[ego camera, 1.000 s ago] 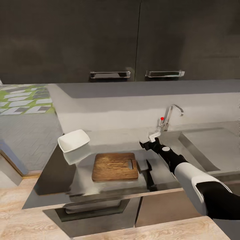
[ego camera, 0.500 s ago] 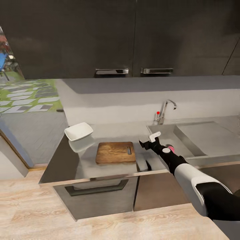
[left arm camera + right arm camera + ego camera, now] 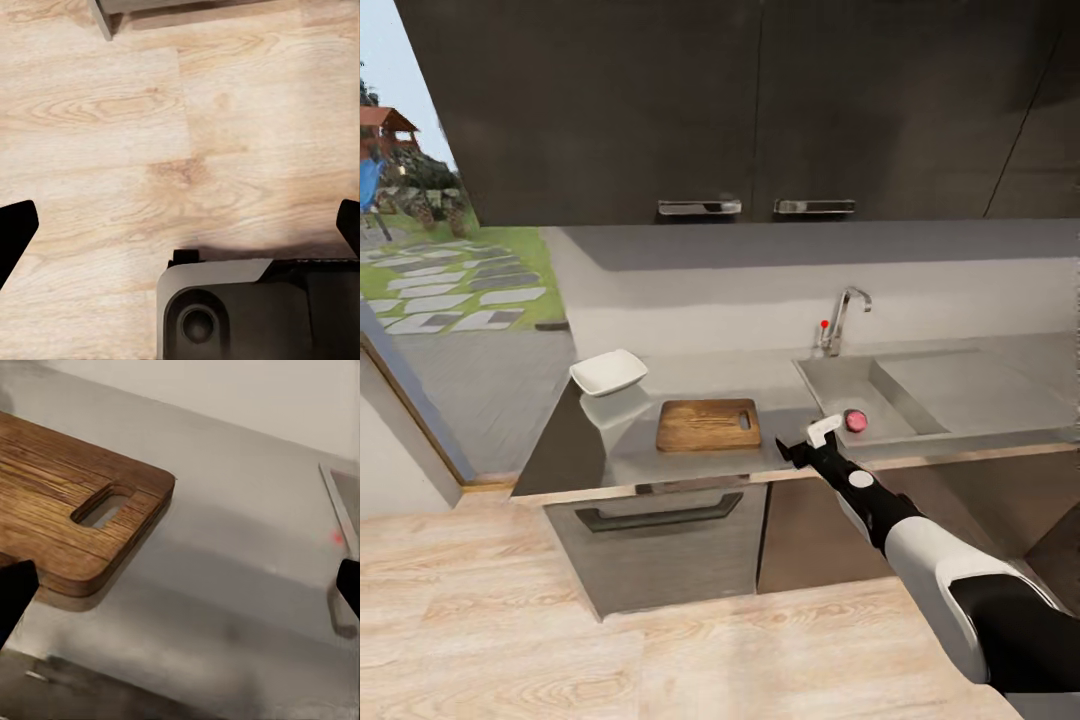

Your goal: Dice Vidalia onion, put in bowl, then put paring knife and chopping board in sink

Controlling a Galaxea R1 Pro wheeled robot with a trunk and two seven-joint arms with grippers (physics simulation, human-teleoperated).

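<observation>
Vidalia onion (image 3: 856,421) in sink (image 3: 840,378); chopping board (image 3: 708,425) left.

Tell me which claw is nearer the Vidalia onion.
Right. The right claw hangs at the countertop's front edge, just left of the Vidalia onion in the sink. The left claw points down at the wooden floor, away from it.

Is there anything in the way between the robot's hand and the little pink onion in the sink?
Nothing visible blocks it. The right gripper hangs open over the countertop's front edge, and the Vidalia onion lies just beyond in the sink. Only the basin's low rim lies between them, so the gripper would probably reach over and down.
</observation>
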